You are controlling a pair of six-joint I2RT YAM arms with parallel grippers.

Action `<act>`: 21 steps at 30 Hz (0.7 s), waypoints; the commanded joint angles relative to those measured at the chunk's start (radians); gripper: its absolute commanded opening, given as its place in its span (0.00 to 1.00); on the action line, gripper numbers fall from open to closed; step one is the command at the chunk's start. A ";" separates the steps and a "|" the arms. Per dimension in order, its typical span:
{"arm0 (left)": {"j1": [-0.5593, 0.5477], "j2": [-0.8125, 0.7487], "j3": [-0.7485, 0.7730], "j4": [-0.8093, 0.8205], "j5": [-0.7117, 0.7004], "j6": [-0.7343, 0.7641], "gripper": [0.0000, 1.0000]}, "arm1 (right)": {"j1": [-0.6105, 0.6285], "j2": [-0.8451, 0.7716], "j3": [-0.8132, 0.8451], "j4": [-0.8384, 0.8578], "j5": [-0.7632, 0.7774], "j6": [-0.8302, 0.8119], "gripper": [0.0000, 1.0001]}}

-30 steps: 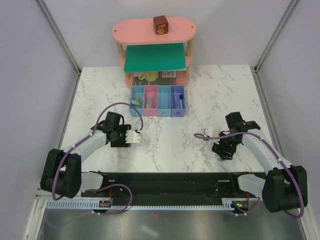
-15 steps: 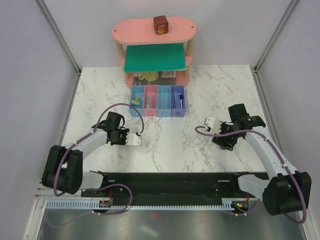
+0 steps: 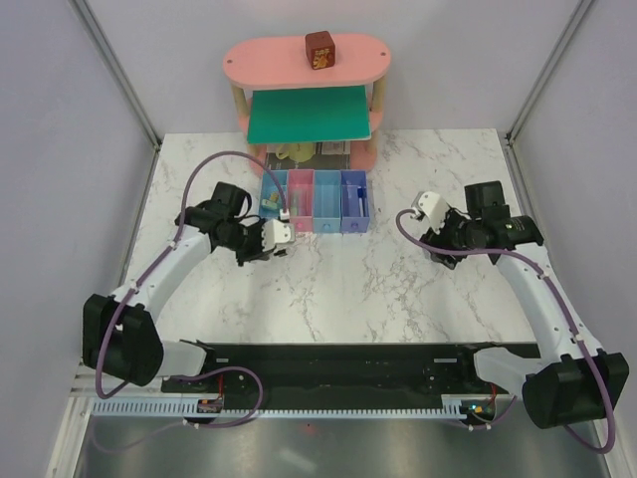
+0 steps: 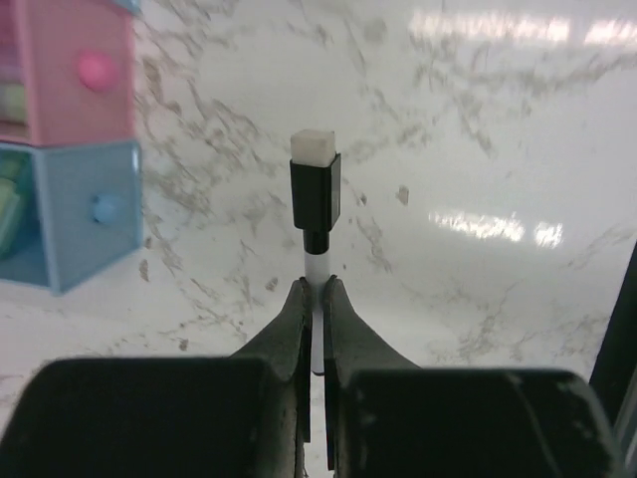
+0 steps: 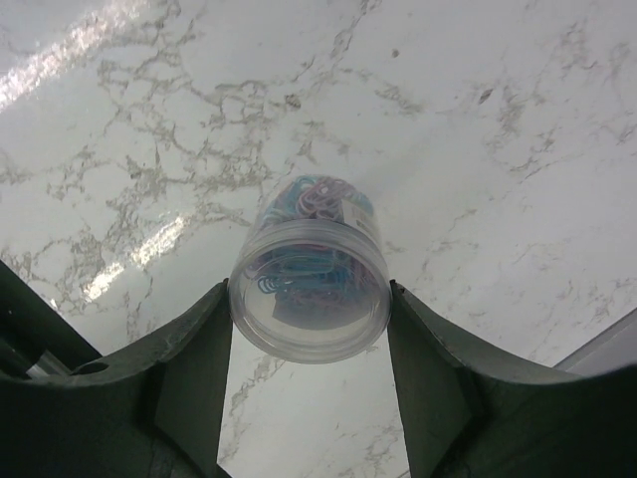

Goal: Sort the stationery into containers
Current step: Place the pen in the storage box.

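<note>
Left wrist view: left gripper (image 4: 317, 291) pinches a black-capped pen (image 4: 316, 189) at centre, bins (image 4: 95, 214) at upper left. Right gripper (image 5: 309, 304) clamps a clear tub of paper clips (image 5: 311, 264) mid-frame.

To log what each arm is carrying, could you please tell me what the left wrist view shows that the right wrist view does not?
Only the left wrist view: the left tool shut on a thin black-and-white pen, with the pink bin and light blue bin at the left edge. Only the right wrist view: the right tool gripping a clear tub of coloured paper clips. Both: the marble table beneath.
</note>
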 commanded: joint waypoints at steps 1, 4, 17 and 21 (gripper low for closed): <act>-0.042 0.045 0.181 -0.015 0.259 -0.342 0.02 | -0.003 0.010 0.111 0.124 -0.075 0.164 0.29; -0.085 0.102 0.230 0.135 0.293 -0.584 0.02 | -0.003 0.034 0.172 0.145 -0.077 0.204 0.29; -0.200 0.436 0.453 0.674 0.181 -1.166 0.02 | -0.003 -0.010 0.173 0.168 -0.044 0.237 0.29; -0.208 0.549 0.583 0.742 0.145 -1.243 0.02 | -0.004 -0.022 0.160 0.170 -0.041 0.252 0.29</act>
